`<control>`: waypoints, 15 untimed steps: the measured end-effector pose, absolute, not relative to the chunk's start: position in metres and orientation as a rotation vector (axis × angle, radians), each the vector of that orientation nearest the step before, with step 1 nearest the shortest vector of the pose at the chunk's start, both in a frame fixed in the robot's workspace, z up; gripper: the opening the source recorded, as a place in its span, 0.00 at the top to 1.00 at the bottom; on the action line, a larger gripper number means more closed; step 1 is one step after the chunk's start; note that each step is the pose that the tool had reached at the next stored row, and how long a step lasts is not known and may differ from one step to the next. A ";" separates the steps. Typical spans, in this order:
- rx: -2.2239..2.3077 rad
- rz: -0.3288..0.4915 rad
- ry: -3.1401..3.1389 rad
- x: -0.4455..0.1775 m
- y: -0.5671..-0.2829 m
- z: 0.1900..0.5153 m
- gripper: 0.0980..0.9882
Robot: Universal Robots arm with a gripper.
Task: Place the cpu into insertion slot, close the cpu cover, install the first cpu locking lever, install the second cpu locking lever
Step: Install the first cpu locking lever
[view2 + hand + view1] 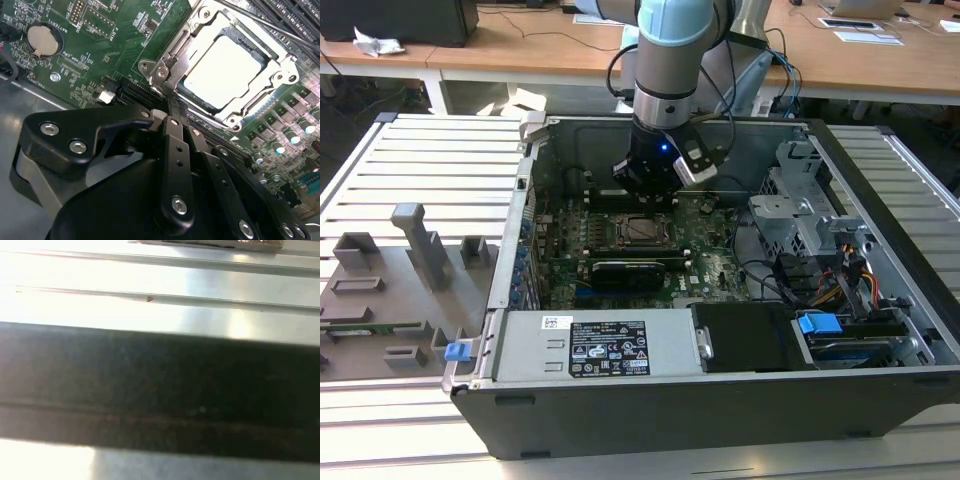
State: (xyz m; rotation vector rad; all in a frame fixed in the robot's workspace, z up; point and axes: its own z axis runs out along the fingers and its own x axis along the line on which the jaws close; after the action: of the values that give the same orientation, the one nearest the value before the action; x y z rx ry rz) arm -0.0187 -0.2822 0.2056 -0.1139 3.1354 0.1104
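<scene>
The cpu (222,70) lies flat in the insertion slot (235,122) on the green board, its pale metal top showing. The silvery cpu cover (167,55) is folded down around it as a frame. A thin lever rod (265,22) runs along the far side of the socket. My gripper (172,106) is shut, its black fingers (177,145) pressed together with the tip at the socket's near edge; nothing shows between them. In the exterior view the gripper (655,188) hangs just behind the cpu (642,230) inside the open computer case.
A black graphics card (630,272) sits in front of the socket, the power supply (590,345) nearer still. Drive cages and cables (820,250) fill the exterior view's right. A coin battery (42,40) lies on the board. Grey fixtures (415,240) stand outside the case.
</scene>
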 end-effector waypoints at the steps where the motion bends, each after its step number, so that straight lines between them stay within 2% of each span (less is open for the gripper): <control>1: -0.114 0.110 3.135 -0.019 -0.282 0.207 0.99; 3: -0.114 0.109 3.136 -0.019 -0.282 0.211 0.99; 7: -0.115 0.028 3.139 -0.019 -0.285 0.213 0.99; 15: -0.114 0.021 3.139 -0.019 -0.301 0.213 0.99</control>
State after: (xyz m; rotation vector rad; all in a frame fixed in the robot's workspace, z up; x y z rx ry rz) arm -0.0189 -0.3005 0.2132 -0.1143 3.1394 0.0207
